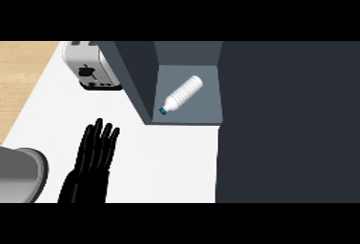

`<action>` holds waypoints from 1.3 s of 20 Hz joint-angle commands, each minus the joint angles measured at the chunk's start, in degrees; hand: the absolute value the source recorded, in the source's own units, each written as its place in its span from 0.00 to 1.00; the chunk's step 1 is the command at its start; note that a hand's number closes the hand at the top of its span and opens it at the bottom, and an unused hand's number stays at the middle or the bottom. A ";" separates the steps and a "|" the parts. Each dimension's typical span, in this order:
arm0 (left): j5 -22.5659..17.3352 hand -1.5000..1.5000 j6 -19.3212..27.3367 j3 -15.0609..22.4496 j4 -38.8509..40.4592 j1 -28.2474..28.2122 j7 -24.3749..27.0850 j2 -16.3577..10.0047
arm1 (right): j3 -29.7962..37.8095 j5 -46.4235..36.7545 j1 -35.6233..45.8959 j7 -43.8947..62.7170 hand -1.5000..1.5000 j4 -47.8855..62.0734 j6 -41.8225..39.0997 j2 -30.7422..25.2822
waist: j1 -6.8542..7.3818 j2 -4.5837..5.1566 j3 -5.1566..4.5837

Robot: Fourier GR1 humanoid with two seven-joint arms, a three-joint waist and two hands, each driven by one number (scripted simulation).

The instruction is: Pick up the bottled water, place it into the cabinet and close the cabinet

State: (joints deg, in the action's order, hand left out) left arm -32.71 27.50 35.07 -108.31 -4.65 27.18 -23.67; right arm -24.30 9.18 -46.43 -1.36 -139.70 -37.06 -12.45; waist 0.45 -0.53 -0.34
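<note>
A white water bottle (183, 94) with a teal cap lies on its side inside the open cabinet (204, 112), cap pointing toward the front left corner of the shelf. The dark cabinet door (288, 124) fills the right half of the view, swung in front of the cabinet's right side. My left hand (95, 152) rests at the lower left, fingers straight and pointing up, well apart from the bottle and holding nothing. My right hand does not show.
A white toaster (90, 66) stands at the back left beside the cabinet's left wall. A grey round pot or bowl (20, 174) sits at the lower left edge. White counter (169, 162) lies between my hand and the door.
</note>
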 commanded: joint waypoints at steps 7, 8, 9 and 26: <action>-2.33 0.00 -3.53 -4.15 -5.49 -8.43 3.26 -4.89 | -18.05 -19.10 9.64 12.06 1.00 -10.38 6.23 5.33 | 1.19 -0.14 -0.14; -2.02 0.00 -3.33 -3.57 -5.34 -8.90 2.71 -5.22 | -18.98 -20.34 10.83 12.95 1.00 -10.11 6.24 5.17 | 0.95 -0.30 -0.17; -3.49 0.00 -4.06 -5.04 -5.07 -7.66 2.26 -4.92 | -19.91 -21.26 13.91 14.28 1.00 -7.58 7.52 7.01 | 1.14 0.02 -0.22; -7.32 0.00 -11.09 -10.09 -7.04 -14.16 4.40 -10.16 | -23.35 -21.79 38.09 26.79 1.00 2.56 17.42 12.11 | 2.37 0.11 -0.39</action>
State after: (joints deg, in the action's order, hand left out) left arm -39.44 17.69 25.78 -114.98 -17.95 31.42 -32.84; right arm -41.89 -6.20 -14.78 23.34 -140.25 -28.29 -7.23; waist 2.33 -0.63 -0.71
